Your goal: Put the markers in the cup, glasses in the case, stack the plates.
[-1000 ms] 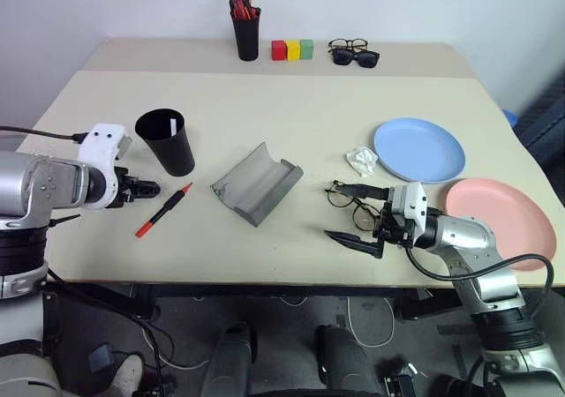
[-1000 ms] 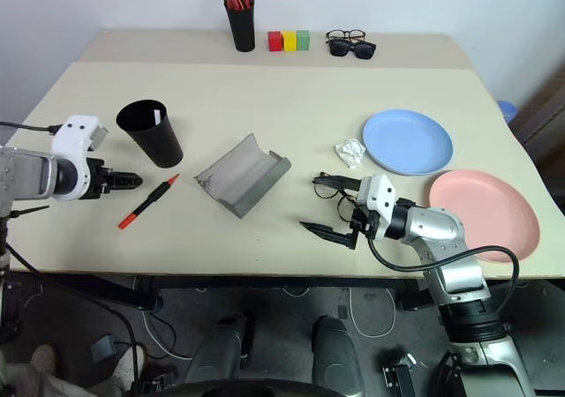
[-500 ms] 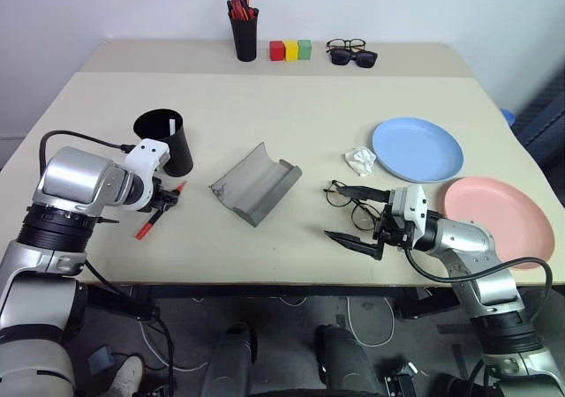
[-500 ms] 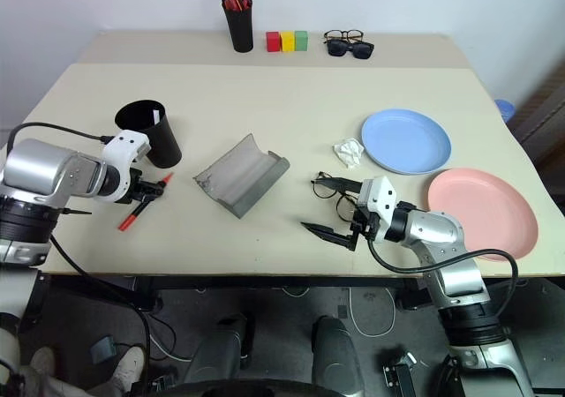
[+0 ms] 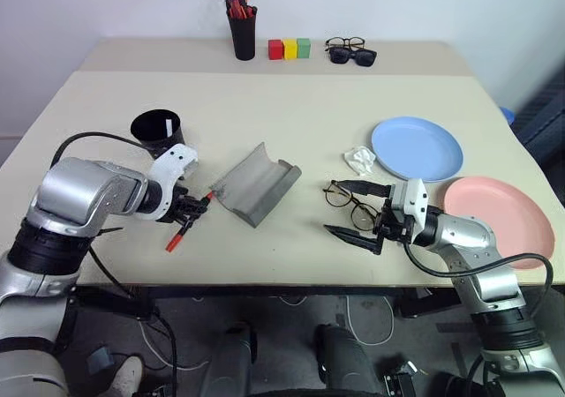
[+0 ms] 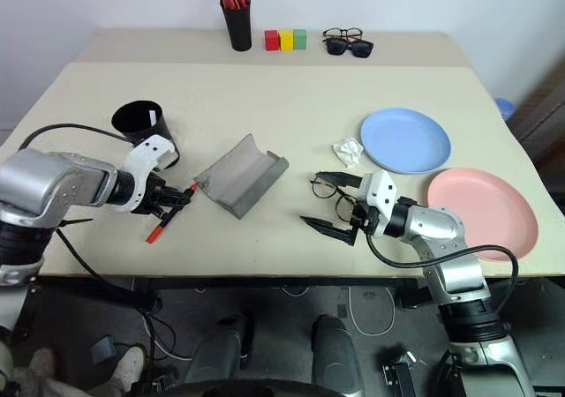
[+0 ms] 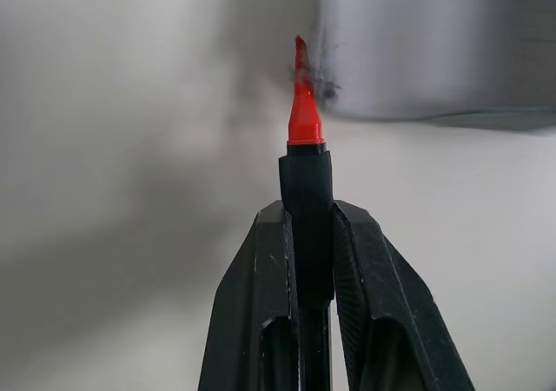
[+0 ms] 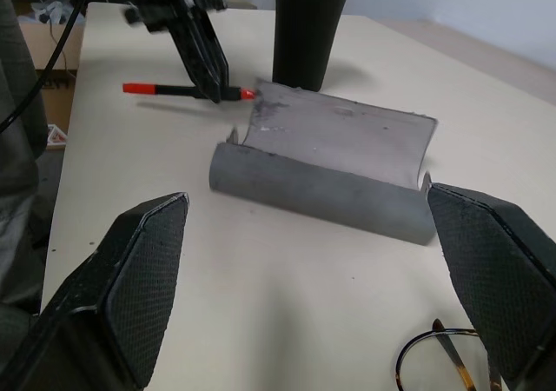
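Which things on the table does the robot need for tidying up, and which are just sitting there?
Needed: red marker in the left gripper, black cup, round glasses, grey case, blue plate, pink plate.

Just there: pen cup, coloured blocks, two spare glasses, crumpled paper.

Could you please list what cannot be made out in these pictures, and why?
- White marker in the black cup: a white sliver shows at the rim in the head views; the cup wall hides the rest.
- Wire-rimmed glasses: cut off by the right wrist view's edge.
- Red marker: the left gripper hides its lower body in the left wrist view.
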Controlling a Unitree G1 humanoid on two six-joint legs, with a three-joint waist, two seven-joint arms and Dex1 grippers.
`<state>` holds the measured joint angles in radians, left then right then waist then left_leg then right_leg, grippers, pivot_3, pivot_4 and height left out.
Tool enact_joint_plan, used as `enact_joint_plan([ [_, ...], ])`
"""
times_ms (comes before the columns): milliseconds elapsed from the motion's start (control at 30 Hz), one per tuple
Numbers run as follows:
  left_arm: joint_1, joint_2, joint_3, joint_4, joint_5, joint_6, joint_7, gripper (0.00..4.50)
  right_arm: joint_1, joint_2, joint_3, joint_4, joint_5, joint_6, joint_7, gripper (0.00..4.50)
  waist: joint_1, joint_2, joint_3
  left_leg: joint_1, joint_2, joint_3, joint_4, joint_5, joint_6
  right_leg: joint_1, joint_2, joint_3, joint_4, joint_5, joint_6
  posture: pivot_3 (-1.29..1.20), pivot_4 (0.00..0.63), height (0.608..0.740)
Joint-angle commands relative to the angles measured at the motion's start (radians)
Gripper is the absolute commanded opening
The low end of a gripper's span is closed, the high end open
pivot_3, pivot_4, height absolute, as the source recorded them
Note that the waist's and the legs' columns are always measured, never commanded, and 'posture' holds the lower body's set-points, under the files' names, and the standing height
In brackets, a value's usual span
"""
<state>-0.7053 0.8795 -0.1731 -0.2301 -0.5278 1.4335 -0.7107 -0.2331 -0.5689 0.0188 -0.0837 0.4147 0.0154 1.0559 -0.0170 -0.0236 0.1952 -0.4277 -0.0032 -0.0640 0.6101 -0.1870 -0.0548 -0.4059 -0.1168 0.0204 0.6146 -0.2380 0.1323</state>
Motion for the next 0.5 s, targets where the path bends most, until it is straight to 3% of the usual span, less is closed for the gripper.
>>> enact_joint_plan([
  [33,-0.004,-0.047,0.112,-0.099,0.002,-0.143,0.029,0.01,-0.018,0.002,-0.034,-0.021,0.019,-0.008,-0.009,4.50,0.004,0.000,0.000,0.000,0.000,0.000,0.000,0.000,0.000,0.000,0.000,0.000,0.000,0.000,0.000,0.00,0.150,0.740],
  [100,-0.005,-0.136,0.195,-0.125,0.060,-0.362,0.116,0.01,-0.025,0.010,-0.046,-0.021,0.031,-0.006,-0.020,4.50,0.007,0.000,0.000,0.000,0.000,0.000,0.002,0.000,0.000,0.001,0.000,0.000,0.000,0.000,0.000,0.00,0.150,0.740],
  [233,-0.014,-0.253,0.296,-0.115,0.156,-0.609,0.273,0.01,-0.043,0.033,-0.076,-0.018,0.063,-0.018,-0.040,4.50,0.003,0.000,0.000,0.000,0.000,0.000,0.003,0.000,0.000,0.002,-0.001,0.000,-0.001,0.001,-0.001,0.00,0.150,0.740],
  [367,-0.051,-0.349,0.361,0.010,0.306,-0.916,0.484,0.01,-0.064,0.070,-0.126,-0.030,0.161,0.017,-0.048,4.50,0.004,0.001,0.000,0.001,0.000,0.000,0.001,0.000,0.000,0.002,0.000,0.000,0.000,0.001,0.000,0.00,0.150,0.740],
  [500,-0.067,-0.352,0.334,0.188,0.464,-1.094,0.614,0.01,-0.115,0.105,-0.158,-0.052,0.247,0.084,-0.092,4.50,0.004,0.000,0.000,0.001,0.000,0.000,0.002,0.000,0.000,0.003,0.000,0.000,0.000,0.003,0.003,0.00,0.150,0.740],
])
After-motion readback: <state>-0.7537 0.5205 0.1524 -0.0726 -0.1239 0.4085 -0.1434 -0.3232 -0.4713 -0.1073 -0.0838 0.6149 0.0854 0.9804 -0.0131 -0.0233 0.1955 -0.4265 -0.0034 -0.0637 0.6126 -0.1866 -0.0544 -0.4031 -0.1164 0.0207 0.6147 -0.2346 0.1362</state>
